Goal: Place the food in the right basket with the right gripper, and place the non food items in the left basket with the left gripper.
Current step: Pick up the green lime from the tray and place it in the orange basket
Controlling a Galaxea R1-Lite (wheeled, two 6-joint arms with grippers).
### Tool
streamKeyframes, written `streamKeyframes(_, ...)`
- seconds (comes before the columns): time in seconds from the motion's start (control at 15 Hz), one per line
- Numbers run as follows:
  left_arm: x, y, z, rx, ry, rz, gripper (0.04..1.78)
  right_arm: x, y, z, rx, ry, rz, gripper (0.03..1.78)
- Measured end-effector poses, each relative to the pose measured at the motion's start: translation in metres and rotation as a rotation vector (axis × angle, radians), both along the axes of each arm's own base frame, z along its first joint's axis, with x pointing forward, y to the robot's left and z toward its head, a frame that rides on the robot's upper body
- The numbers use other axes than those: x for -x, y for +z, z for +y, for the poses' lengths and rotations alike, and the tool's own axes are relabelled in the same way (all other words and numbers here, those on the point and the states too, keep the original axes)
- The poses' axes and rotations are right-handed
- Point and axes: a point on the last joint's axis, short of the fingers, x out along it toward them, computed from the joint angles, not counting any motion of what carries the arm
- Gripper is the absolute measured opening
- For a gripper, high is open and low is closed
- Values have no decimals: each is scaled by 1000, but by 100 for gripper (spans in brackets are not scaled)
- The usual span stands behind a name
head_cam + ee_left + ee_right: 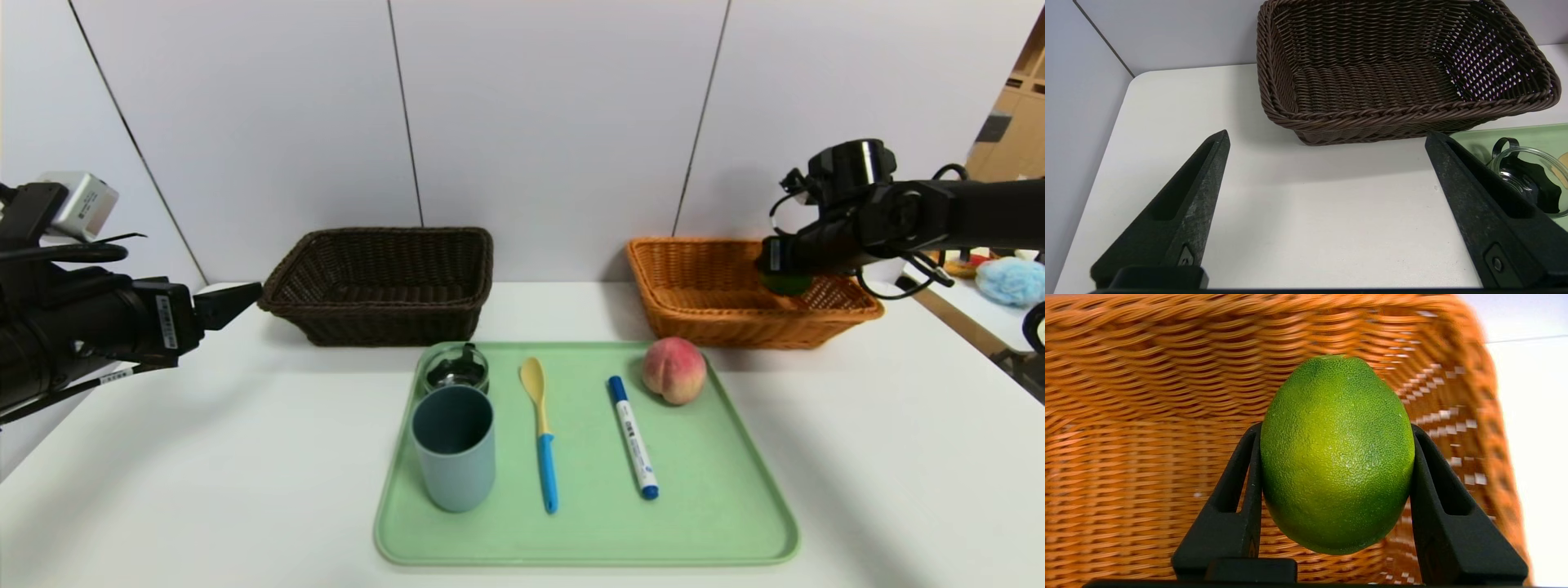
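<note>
While left gripper (1327, 139) gapes, right gripper (1333, 433) clasps lime (1336, 453) over right basket (694, 286).

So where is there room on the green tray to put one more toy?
The green tray has bare room along its near edge, in front of the cup, spoon and marker, and on its right side below the peach. The back left corner is crowded: the glass jar sits right behind the cup.

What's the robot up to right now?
Right gripper shut on glossy green lime, over orange wicker basket. Left gripper open, idle by dark brown basket. Nothing blocking.
</note>
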Motion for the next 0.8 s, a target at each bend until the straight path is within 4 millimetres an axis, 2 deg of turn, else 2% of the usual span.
streamKeyframes(0.07,0,0,0,0,0,0,169,0,-2,1,-1,3,10,98)
streamKeyframes(0.33,0,0,0,1,0,0,169,-1,-5,2,4,-1,6,128)
streamKeyframes(0.6,0,0,0,2,0,1,169,-2,-5,3,4,1,-7,145)
streamKeyframes(0.8,0,0,0,3,1,2,169,3,6,10,2,19,-37,153)
